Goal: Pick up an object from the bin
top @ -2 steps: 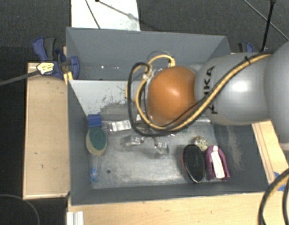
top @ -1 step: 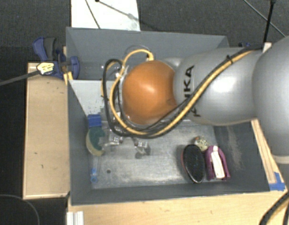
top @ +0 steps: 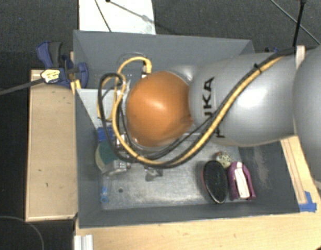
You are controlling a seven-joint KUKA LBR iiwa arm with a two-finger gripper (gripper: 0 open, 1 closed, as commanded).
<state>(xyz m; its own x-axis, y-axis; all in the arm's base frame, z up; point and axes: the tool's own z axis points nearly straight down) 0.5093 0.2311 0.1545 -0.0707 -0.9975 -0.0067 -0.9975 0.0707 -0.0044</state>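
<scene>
Grey metal bin [top: 165, 204] held a black oval object [top: 215, 182], a purple-and-white item [top: 241, 181] touching its right. Well left of it the claw [top: 134, 169] hung beside a teal round thing [top: 103, 153]; whether the claw was wide or narrow could not be told.

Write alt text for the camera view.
A robot arm with an orange wrist cover reaches from the right over the left of a grey bin. A black oval object and a purple-and-white one lie lower right.

Grey metal bin [top: 165, 199], floor mostly bare along its lower edge. Toward the lower-right corner: black oval thing [top: 215, 182], with a purple-and-white packet [top: 241, 181] touching its right side and a small speckled bit [top: 223, 158] just above them. By the left wall: greenish round thing [top: 103, 155], partly hidden. Small blue scrap [top: 104, 195] near the lower-left corner.
</scene>
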